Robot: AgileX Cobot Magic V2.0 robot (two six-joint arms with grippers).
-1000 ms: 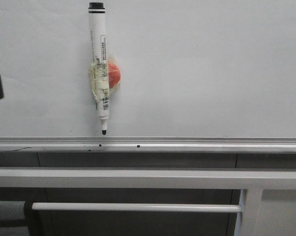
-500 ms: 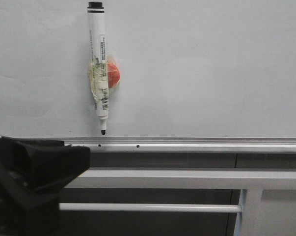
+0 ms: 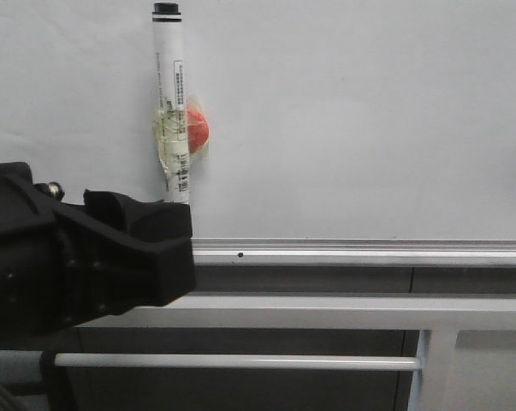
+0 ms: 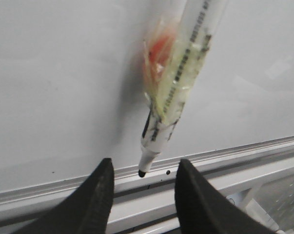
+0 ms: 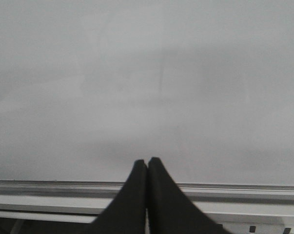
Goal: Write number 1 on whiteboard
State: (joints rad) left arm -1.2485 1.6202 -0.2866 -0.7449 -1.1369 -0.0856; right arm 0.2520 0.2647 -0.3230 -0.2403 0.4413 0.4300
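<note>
The whiteboard (image 3: 352,120) fills the view, pale grey and bare, no stroke on it. The marker pen (image 3: 173,103) sits upright beside an orange magnet (image 3: 198,130). Left gripper (image 4: 142,178) is part open, empty, a finger on each side of the tip; right gripper (image 5: 147,168) is pinched closed, empty.

No writing can be read anywhere. The marker pen (image 3: 172,103) carries a small printed label and barcode-like black marks along its barrel, too small and blurred to make out in the front view or the left wrist view. The whiteboard (image 3: 369,111) bears no legible mark.
</note>
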